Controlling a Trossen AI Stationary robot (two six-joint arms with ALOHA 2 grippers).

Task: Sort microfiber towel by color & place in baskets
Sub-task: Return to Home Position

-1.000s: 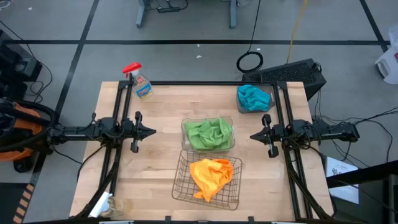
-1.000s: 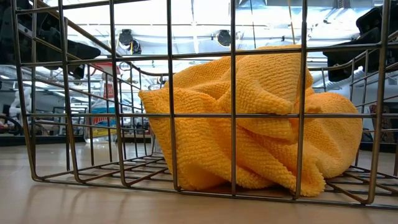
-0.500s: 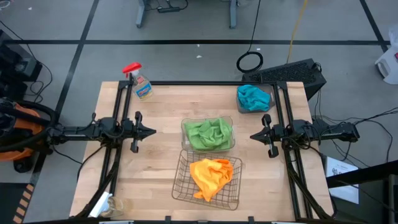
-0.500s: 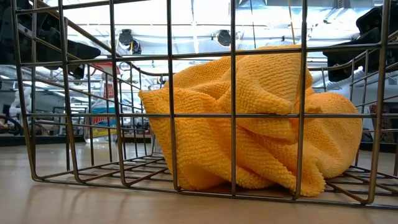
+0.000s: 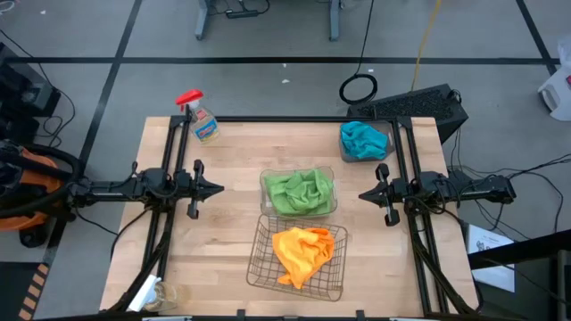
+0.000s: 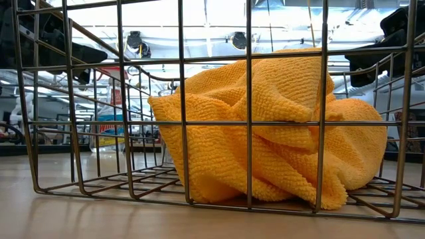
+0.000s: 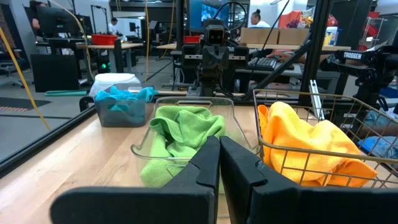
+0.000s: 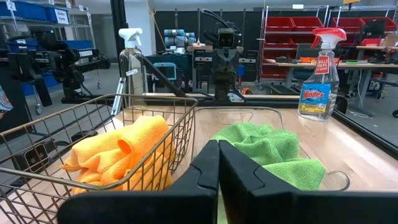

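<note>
1. Three baskets stood in the high view on the pale wooden worktop (image 5: 227,236). A copper wire-mesh basket (image 5: 259,267) at the near edge held the yellow-orange microfiber cloths (image 5: 303,251). A clear plastic basket (image 5: 264,178) touching it behind held the lime-green microfiber cloths (image 5: 299,191). A brown-tinted translucent basket (image 5: 386,135) at the far right corner held the teal-blue microfiber cloths (image 5: 359,140). The left gripper (image 5: 217,188) and right gripper (image 5: 364,194) faced each other across the clear plastic basket, the right one nearer it, each apart from it. A spray bottle with a red trigger (image 5: 202,121) stood at the far left corner.

2. Low view: the yellow-orange microfiber cloths (image 6: 265,133) lay bunched inside the copper wire-mesh basket (image 6: 247,66).

3. Left wrist view: the left gripper (image 7: 219,144) had its fingers pressed together on nothing, pointing at the lime-green microfiber cloths (image 7: 180,134) dead ahead.

4. Right wrist view: the right gripper (image 8: 217,152) was likewise closed and empty, the lime-green microfiber cloths (image 8: 267,146) straight ahead.

5. Judgement: sorting looked finished. With the baskets lying between the arms, each had only to draw straight back, away from them.
</note>
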